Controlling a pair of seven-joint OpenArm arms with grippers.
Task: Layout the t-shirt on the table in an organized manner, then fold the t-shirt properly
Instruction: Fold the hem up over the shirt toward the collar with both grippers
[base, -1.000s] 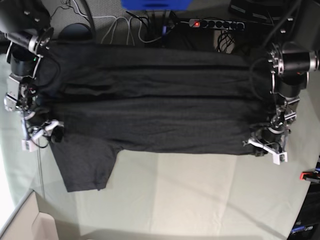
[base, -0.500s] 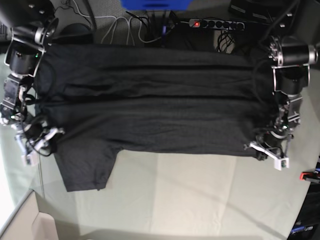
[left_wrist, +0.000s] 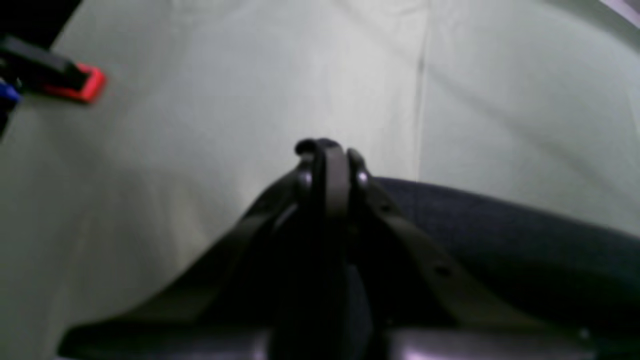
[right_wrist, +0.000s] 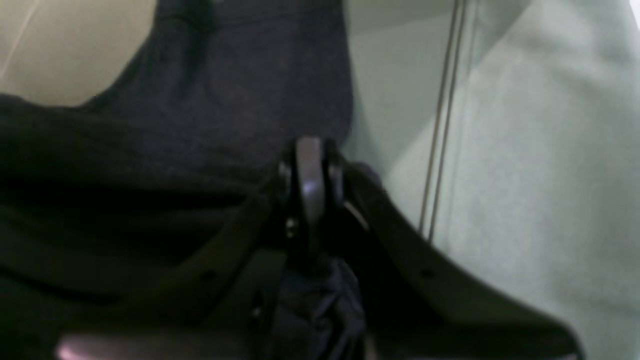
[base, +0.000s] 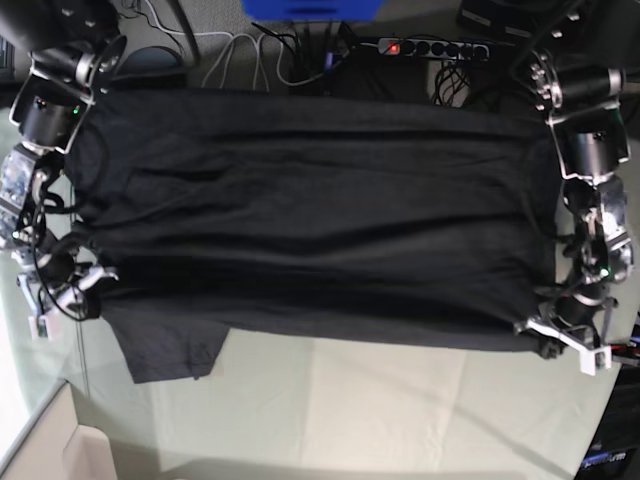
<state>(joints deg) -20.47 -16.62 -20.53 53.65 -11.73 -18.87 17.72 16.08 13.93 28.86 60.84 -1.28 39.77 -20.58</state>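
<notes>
The charcoal-black t-shirt (base: 320, 220) lies stretched wide across the far half of the table (base: 400, 410), plain side up, with one sleeve (base: 170, 345) hanging toward the near left. At the shirt's near right corner my left gripper (base: 548, 338) is shut on the hem. The left wrist view shows that left gripper (left_wrist: 327, 160) with its jaws pressed together and dark t-shirt (left_wrist: 500, 235) running off to the right. On the other side, my right gripper (base: 80, 290) holds the shirt by the sleeve seam. Up close the right gripper (right_wrist: 310, 170) is shut, with bunched t-shirt (right_wrist: 320, 300) below its fingers.
A power strip (base: 430, 47), cables and a blue object (base: 310, 8) lie beyond the far edge. A red clamp (left_wrist: 75, 82) sits at the table's edge near my left gripper. A cardboard box (base: 50, 440) stands at the near left corner. A seam line (right_wrist: 440, 125) runs along the table cloth (right_wrist: 525, 150).
Both grippers have shut on the shirt and lifted it. The fabric is now drawn wider and flatter, and its near hem has shifted closer.
</notes>
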